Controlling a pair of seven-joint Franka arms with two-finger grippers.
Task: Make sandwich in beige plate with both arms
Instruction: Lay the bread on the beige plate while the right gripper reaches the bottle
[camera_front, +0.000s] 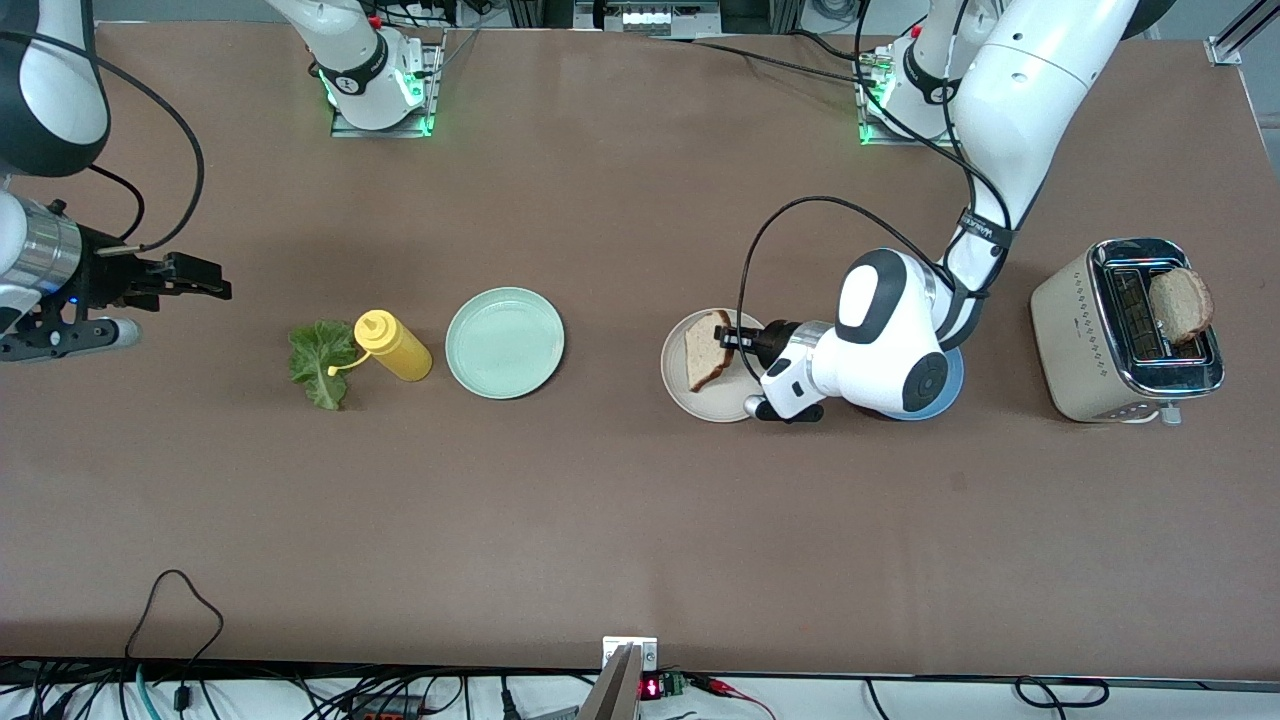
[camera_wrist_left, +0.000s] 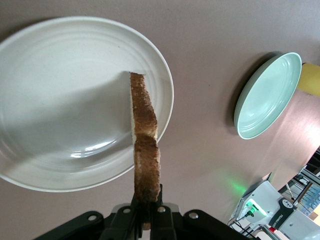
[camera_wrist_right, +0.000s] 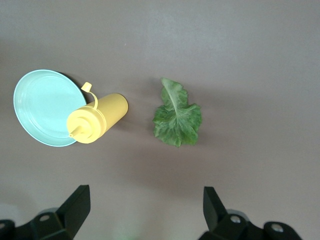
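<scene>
Starting at the right arm's end of the counter (camera_front: 620, 520), our right gripper (camera_front: 195, 277) waits with its fingers spread wide and nothing in them, over bare counter near the lettuce (camera_front: 322, 362). The lettuce lies flat just beside the yellow bottle (camera_front: 393, 346), and the mint plate (camera_front: 505, 342) next to that holds nothing. On to the beige plate (camera_front: 682, 392): our left gripper (camera_front: 728, 337) pinches a slice of toast (camera_front: 706, 350) by its crust, held on edge over the plate with its lower edge at or just above the plate's surface. A second slice (camera_front: 1180, 305) sits in the toaster (camera_front: 1075, 345). We judge the first layer nearly placed; lettuce and top slice remain.
</scene>
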